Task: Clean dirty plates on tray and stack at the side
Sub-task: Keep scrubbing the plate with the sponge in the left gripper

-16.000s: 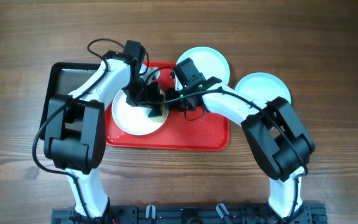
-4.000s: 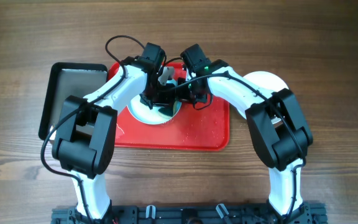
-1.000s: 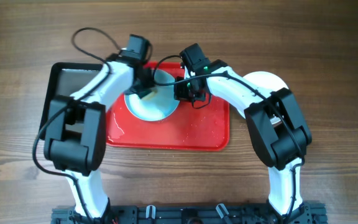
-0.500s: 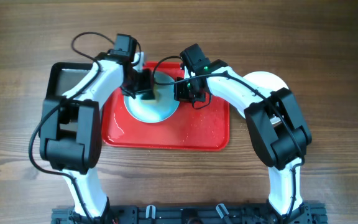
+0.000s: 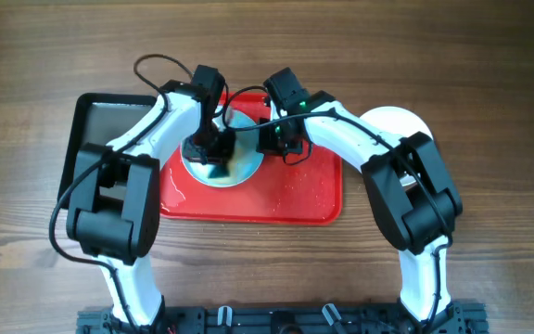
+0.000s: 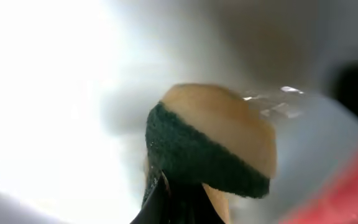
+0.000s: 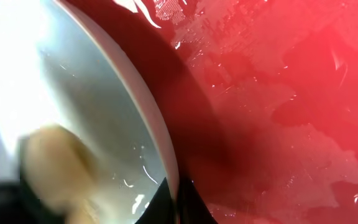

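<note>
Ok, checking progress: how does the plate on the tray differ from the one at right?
The tray plate lies on the red tray; the side plate on the table. The tray plate is wet, the left claw pressing a sponge on it, the right claw pinching its rim; no claw touches the side plate. Both are round and pale.
</note>
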Controlling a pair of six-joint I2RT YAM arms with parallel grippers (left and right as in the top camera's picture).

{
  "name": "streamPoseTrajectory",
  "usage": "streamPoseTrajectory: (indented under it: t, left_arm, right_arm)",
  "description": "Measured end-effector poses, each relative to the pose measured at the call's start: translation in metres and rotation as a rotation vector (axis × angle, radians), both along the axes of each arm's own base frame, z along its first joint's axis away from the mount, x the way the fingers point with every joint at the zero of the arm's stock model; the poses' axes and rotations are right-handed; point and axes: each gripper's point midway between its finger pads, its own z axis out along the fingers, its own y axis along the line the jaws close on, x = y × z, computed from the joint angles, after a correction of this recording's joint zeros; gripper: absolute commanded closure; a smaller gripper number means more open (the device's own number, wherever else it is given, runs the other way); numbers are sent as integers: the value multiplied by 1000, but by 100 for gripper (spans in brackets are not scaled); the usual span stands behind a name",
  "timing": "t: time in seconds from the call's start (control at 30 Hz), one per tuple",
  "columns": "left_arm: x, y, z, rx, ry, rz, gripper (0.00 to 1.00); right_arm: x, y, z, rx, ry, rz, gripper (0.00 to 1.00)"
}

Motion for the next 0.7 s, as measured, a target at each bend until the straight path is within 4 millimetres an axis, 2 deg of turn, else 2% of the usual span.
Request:
streamPoseTrajectory:
  t: [0.1,0.2,0.27,0.37,0.43,0.53,0.6,0.63,0.7]
  left_arm:
    - [17,29,1,170,-86,101,96]
    - [36,46,4,269,-183,193,96]
    - [49,50,5,288,-245,243,96]
    - [67,44,7,260,-316,271,96]
    - [72,36,6,225,-335,258,96]
    - [83,9,7,82,-356,207,96]
    - [88,-24,10,-93,-355,150,96]
    - [85,-41,12,-182,-334,117,96]
    - [76,-63,13,-285,-288,78,96]
  right_arm:
    - [0,0,0,0,0,0,96]
    - [0,0,0,0,0,0,96]
    - [1,0,0,2,-3,-1,96]
    - [2,0,0,0,-5,-10,96]
    - [3,-2,0,-2,-5,-14,96]
    - [7,-8,0,-7,-4,-30,96]
    - [8,-10,0,-8,-3,-35,96]
    - [8,-10,0,-9,-5,-32,96]
    - [8,-10,0,-9,-7,-27,96]
